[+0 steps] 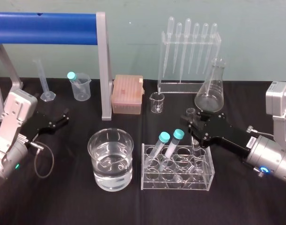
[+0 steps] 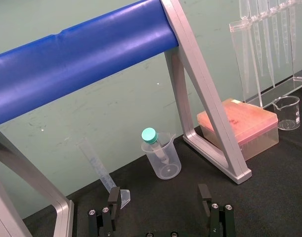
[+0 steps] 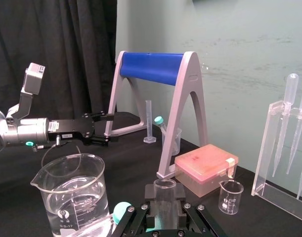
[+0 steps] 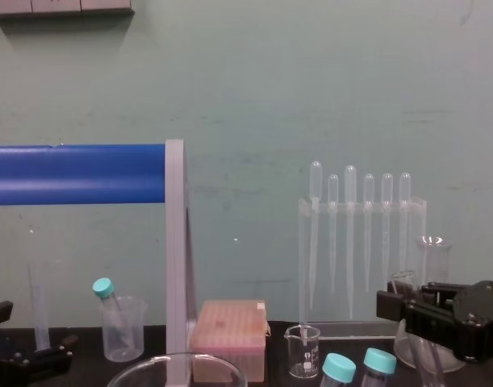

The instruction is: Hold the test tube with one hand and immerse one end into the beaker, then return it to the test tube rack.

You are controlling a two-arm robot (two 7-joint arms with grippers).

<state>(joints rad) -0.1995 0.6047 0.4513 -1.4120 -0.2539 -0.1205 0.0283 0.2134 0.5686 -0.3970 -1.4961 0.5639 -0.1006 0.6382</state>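
We see the right gripper point(image 1: 193, 125) pinching the long, slim clear glass test tube point(image 1: 191, 112) just below its plain open rim. It holds the tube upright over the right end of the clear acrylic test tube rack point(image 1: 177, 180). The tube's lower part reaches down into the rack there, right of two teal-capped tubes point(image 1: 164, 138) that lean in the rack's left holes. In the right wrist view the tube's rim point(image 3: 164, 184) sits between the pressed-in fingers. The broad clear glass beaker point(image 1: 99, 161), partly filled with water, stands on the black counter point(image 1: 63, 197) just left of the rack and apart from the tube. The left gripper point(image 1: 63, 117) rests at the far left with its fingers point(image 2: 113, 197) spread, holding nothing.
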